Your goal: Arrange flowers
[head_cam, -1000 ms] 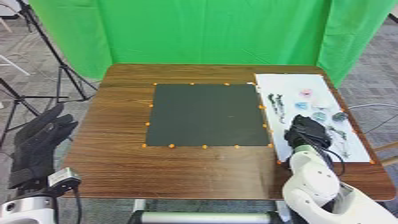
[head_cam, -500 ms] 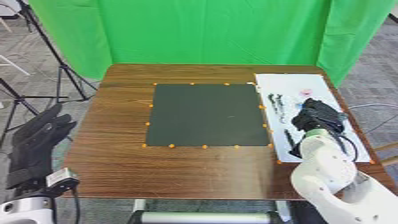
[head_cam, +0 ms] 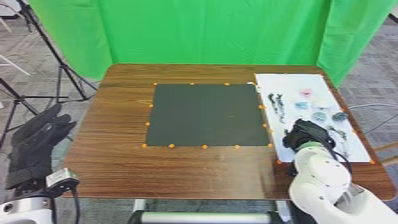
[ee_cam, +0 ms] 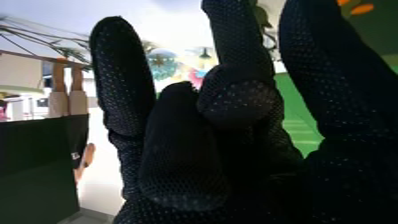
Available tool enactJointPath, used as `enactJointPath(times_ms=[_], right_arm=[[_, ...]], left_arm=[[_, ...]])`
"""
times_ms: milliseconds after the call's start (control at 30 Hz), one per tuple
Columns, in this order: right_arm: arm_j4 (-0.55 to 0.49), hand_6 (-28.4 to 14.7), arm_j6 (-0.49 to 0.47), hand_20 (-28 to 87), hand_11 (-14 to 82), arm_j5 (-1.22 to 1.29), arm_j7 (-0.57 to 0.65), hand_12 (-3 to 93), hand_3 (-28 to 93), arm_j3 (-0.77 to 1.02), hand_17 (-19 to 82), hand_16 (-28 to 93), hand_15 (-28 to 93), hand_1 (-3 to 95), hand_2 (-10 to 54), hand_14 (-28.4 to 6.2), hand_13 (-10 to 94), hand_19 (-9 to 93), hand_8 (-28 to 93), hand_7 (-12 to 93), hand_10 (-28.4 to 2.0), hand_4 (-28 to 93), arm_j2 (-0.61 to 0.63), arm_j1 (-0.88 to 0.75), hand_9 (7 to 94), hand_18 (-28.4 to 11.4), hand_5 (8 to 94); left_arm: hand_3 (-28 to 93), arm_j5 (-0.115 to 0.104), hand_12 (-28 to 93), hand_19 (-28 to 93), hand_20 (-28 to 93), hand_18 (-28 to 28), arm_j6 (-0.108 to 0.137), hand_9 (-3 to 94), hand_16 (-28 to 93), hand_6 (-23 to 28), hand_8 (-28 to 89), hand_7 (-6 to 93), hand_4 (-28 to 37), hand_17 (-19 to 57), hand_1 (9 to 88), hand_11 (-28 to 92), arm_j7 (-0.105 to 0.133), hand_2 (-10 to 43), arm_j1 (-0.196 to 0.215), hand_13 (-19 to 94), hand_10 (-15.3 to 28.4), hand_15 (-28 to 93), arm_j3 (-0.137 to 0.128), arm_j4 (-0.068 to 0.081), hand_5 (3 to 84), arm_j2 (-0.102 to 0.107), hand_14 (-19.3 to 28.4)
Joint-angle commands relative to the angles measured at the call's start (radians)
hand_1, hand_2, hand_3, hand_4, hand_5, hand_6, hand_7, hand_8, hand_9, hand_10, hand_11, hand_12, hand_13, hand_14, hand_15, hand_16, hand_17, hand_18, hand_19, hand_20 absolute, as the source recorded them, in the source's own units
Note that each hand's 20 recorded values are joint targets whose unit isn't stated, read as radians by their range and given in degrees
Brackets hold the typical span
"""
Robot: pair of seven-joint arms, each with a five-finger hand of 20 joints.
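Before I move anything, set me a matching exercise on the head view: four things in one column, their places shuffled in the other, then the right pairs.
Things
1. Dark mat
2. Pink flower
3. Left hand
4. Right hand

Places
A. just past the left edge of the table
B. over the near part of the white sheet
C. around the middle of the table, left of the white sheet
D. on the far part of the white sheet

Right pairs: 1-C, 2-D, 3-A, 4-B
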Motion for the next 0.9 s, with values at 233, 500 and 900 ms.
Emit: enactJointPath(times_ms=[233, 500, 900], right_arm=[[0.045, -12.5, -0.020, -26, 60.6, -0.007, 0.046, 31.9, 70, -0.040, 54, 27, 78, 42.3, -9.5, -4.8, 94, 93, -6, 14, -9.8, -20, -0.002, 0.018, 90.0, -18.0, 79.5], [0.100, -11.6, -0.030, -28, 61.3, -0.009, 0.057, 31.5, 70, -0.087, 56, 25, 80, 44.3, -9.5, -4.6, 94, 93, -6, 15, -9.0, -21, -0.006, 0.045, 91.0, -16.6, 81.2], [0.160, -10.1, -0.061, -28, 62.8, 0.016, 0.047, 31.5, 65, -0.108, 56, 23, 81, 54.5, -9.5, -5.1, 94, 93, 17, 15, -8.0, -23, -0.027, 0.041, 92.4, -15.8, 83.7]], left_arm=[[82, -0.031, 7, 58, 1, 21.9, -0.023, 36.3, -16, 8.3, -11, 16.2, -19.7, -8.9, 25.6, 34, 0.024, 3.8, 0.006, 25, 19.6, 61, 0.002, -0.008, 38.3, -0.006, 26.9], [82, -0.012, 7, 58, 1, 22.0, -0.029, 36.3, -16, 8.4, -11, 16.0, -19.7, -8.9, 25.6, 34, 0.004, 3.9, -0.005, 25, 19.6, 62, 0.007, -0.008, 38.4, -0.018, 27.0], [82, 0.006, 7, 58, 1, 22.0, -0.037, 36.3, -16, 8.4, -11, 16.0, -19.7, -8.9, 25.6, 34, -0.017, 4.0, -0.003, 25, 19.6, 62, -0.005, -0.009, 38.4, -0.036, 27.0]])
